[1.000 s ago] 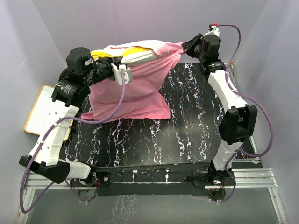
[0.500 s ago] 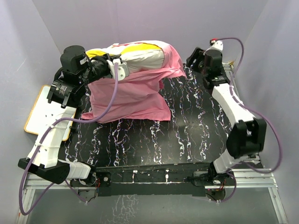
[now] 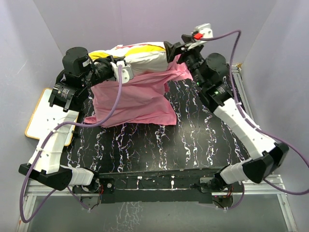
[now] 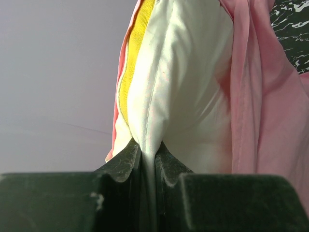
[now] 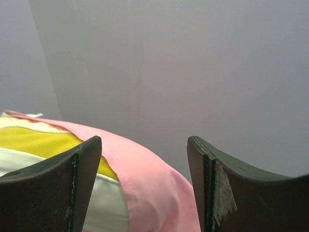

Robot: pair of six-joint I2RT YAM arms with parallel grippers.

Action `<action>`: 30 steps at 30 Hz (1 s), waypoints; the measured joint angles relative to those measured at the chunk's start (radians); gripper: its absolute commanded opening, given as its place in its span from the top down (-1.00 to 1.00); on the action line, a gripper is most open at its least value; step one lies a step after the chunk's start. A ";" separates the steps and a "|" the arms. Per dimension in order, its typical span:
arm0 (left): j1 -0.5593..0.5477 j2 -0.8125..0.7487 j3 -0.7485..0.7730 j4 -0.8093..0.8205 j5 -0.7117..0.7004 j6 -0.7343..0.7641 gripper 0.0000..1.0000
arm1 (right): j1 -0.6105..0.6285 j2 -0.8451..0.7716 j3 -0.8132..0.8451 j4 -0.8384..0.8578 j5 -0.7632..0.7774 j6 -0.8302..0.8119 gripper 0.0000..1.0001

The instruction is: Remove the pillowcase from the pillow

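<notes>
The white pillow (image 3: 145, 57) with its yellow band is held up at the back of the table, its left end bare. My left gripper (image 3: 128, 68) is shut on a fold of the pillow's white fabric (image 4: 183, 87), pinched between the jaws of that gripper (image 4: 148, 153). The pink pillowcase (image 3: 130, 99) hangs off the pillow down to the table and still wraps its right end (image 5: 149, 188). My right gripper (image 3: 172, 48) hovers open just above that covered end, with nothing between its fingers (image 5: 145, 141).
A white board with a yellow frame (image 3: 46, 113) lies at the table's left edge under my left arm. The black marbled table top (image 3: 193, 130) lies in front of the cloth. Grey walls close in behind and beside the pillow.
My right gripper let go of the pillowcase corner, opened, and swung left and up over the pillow's right end. The released cloth fell back against the pillow. The left grip is unchanged.
</notes>
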 measured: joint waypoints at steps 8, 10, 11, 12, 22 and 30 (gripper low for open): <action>0.000 0.000 -0.001 -0.018 -0.002 0.006 1.00 | 0.003 0.134 0.044 -0.111 -0.022 -0.069 -0.38; 0.000 0.000 -0.001 -0.025 -0.002 0.011 1.00 | 0.004 0.134 0.047 -0.122 -0.021 -0.076 -0.32; 0.000 0.000 -0.001 -0.024 -0.002 0.013 1.00 | 0.004 0.133 0.050 -0.122 -0.018 -0.078 -0.28; 0.000 0.000 -0.001 -0.023 -0.001 0.013 1.00 | 0.002 0.133 0.053 -0.122 -0.015 -0.080 -0.25; 0.000 0.000 -0.001 -0.023 0.022 0.020 1.00 | -0.087 0.141 0.090 -0.144 0.028 -0.080 -0.28; 0.000 -0.006 -0.002 -0.031 0.023 0.029 1.00 | -0.113 0.117 0.091 -0.187 -0.059 -0.079 -0.37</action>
